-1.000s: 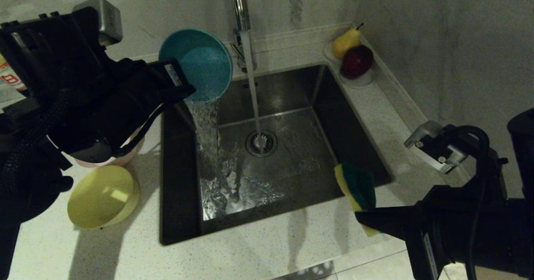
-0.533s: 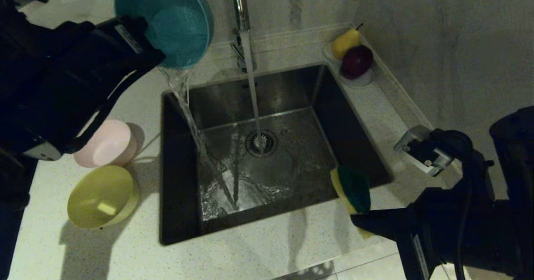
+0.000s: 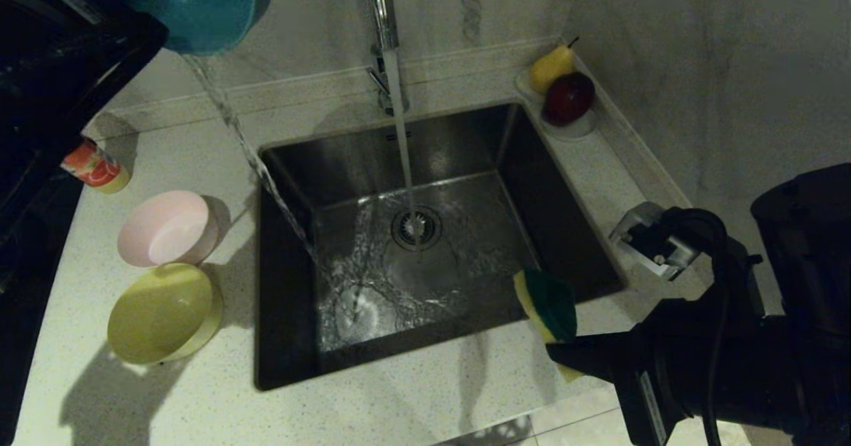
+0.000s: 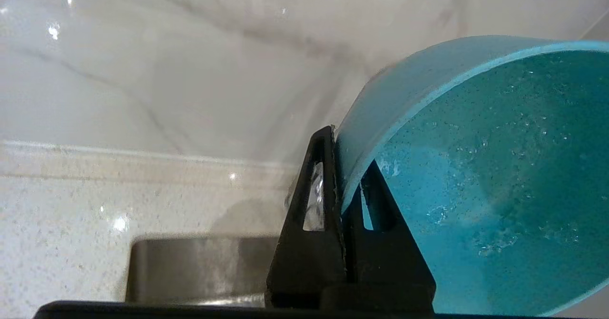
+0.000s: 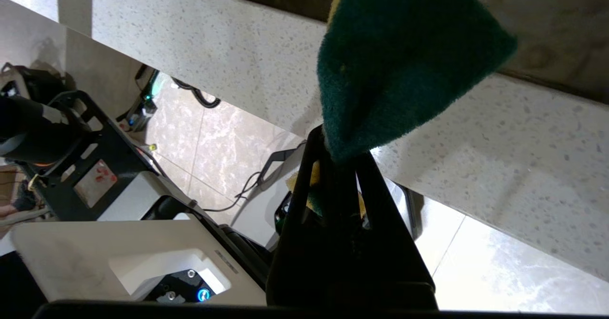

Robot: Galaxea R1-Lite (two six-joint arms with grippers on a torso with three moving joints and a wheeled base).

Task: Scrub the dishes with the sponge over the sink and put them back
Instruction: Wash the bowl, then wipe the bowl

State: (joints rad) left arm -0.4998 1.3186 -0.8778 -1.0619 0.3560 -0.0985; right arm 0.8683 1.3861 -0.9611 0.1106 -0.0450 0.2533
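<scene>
My left gripper [image 4: 340, 152] is shut on the rim of the light blue bowl [image 4: 476, 167], one finger inside and one outside. It holds the bowl tilted, high above the back left counter [image 3: 199, 7]. A thin stream of water runs from the bowl down to the left edge of the sink [image 3: 465, 246]. The tap [image 3: 382, 7] is running onto the drain. My right gripper [image 5: 340, 148] is shut on the sponge [image 5: 399, 62], held over the sink's front right corner [image 3: 548, 303]. On the counter left of the sink stand the pink bowl [image 3: 166, 228] and the yellow bowl [image 3: 163, 313].
A white saucer [image 3: 580, 128] with a pear and a red apple sits in the back right corner. A small red and yellow bottle [image 3: 96, 167] stands at the back left. Marble walls close off the back and right. The counter's front edge runs along the bottom.
My left arm has lifted the blue bowl up and leftward, off the sink and over the counter. Its pour has thinned to a narrow stream. The sponge has drifted slightly left.
</scene>
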